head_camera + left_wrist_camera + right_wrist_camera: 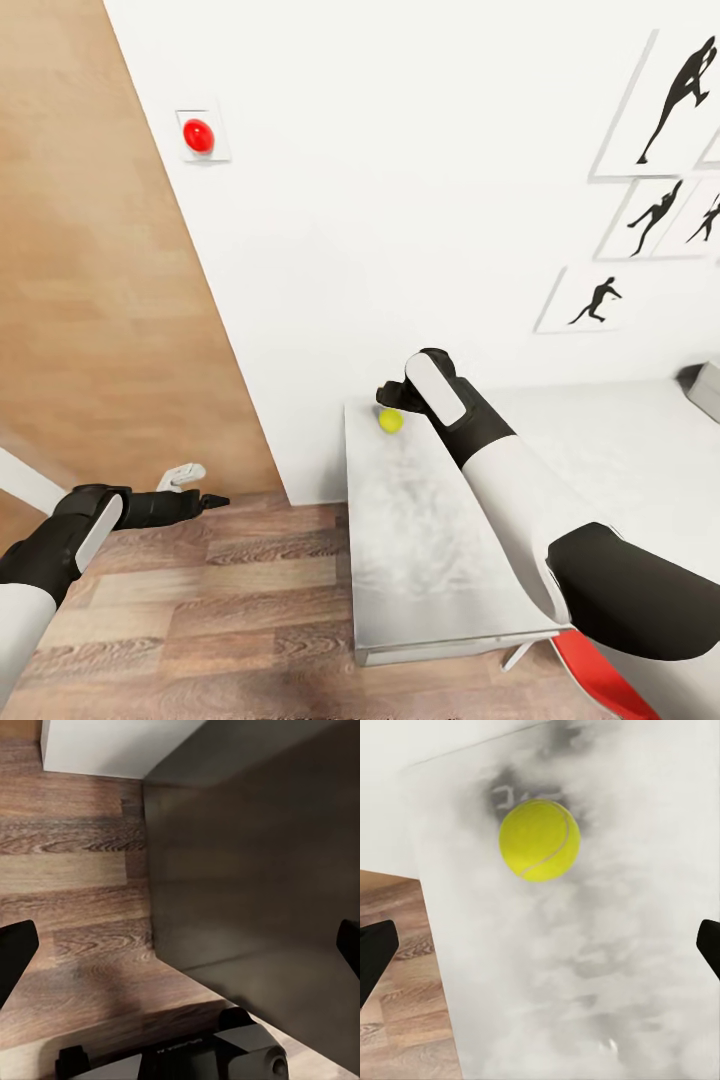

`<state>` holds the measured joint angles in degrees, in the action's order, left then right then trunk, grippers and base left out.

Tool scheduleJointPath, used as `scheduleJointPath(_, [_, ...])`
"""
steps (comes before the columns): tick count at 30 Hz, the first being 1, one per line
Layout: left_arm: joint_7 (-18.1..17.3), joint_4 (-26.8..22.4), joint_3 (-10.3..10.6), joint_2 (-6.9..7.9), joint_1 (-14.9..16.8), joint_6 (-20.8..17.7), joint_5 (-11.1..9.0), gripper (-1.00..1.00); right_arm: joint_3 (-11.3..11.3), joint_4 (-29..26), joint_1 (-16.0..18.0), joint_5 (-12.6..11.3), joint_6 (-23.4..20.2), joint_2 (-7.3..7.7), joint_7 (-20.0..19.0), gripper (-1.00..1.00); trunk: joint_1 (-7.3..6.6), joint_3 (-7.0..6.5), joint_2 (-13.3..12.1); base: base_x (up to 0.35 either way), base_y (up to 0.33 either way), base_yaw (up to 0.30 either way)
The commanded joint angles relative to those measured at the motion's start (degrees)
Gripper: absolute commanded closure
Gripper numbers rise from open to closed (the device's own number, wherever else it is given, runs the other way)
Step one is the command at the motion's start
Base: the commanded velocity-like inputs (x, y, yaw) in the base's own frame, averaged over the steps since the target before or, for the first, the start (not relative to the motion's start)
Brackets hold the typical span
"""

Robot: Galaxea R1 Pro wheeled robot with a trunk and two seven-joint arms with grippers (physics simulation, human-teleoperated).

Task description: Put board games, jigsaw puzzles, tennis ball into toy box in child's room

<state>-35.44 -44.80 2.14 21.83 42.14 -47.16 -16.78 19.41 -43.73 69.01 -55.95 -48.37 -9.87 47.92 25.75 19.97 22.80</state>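
Here the right gripper [392,398] hovered wide open over the yellow-green felt tennis ball [390,421] on the grey marbled table [420,560], gripping nothing; left gripper [205,500] gaped, empty.

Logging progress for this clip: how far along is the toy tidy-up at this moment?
Done: nothing in these views settles it; no toy box or board games appear. In hand: the right gripper hangs open above the tennis ball, which sits on the white table near the wall. The left gripper is open over the wooden floor. Left: at least the ball is not in a box.
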Motion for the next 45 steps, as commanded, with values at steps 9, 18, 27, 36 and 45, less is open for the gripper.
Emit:
scheduleJointPath(9, [0.0, 0.0, 0.1, 0.06, 0.0, -0.3, -0.3, -1.0, 0.2, 0.0, 0.1, -0.6, -0.1, 0.01, 0.6, -1.0, 0.03, 0.95, 0.1, 0.0, 0.0, 0.0])
scheduleJointPath(18, [0.1, 0.0, 0.1, 0.06, 0.0, -0.3, -0.3, -1.0, 0.1, -0.1, 3.8, -0.7, -1.1, -0.12, 0.9, -1.0, 0.03, 1.79, 0.1, 0.0, 0.0, 0.0])
scheduleJointPath(27, [0.1, 0.0, 0.1, 0.06, 0.0, -0.3, -0.3, -1.0, 0.0, 0.0, 4.7, -0.8, -1.1, -0.13, 0.9, -1.0, 0.03, 2.64, 0.1, 0.0, 0.0, 0.0])
scheduleJointPath(36, [0.2, -0.1, 0.1, 0.06, 0.0, -0.3, -0.2, -1.0, 0.0, 0.5, 4.7, -0.8, -0.9, -0.11, 0.8, -1.0, 0.03, 3.49, 0.1, 0.11, 0.043, 0.0])
scheduleJointPath(45, [0.1, -0.1, 0.1, 0.06, 0.0, -0.3, -0.3, -1.0, 0.1, 0.9, 4.7, -0.7, -0.8, -0.13, 0.8, -1.0, 0.03, 4.33, 0.1, 0.078, 0.036, 0.0])
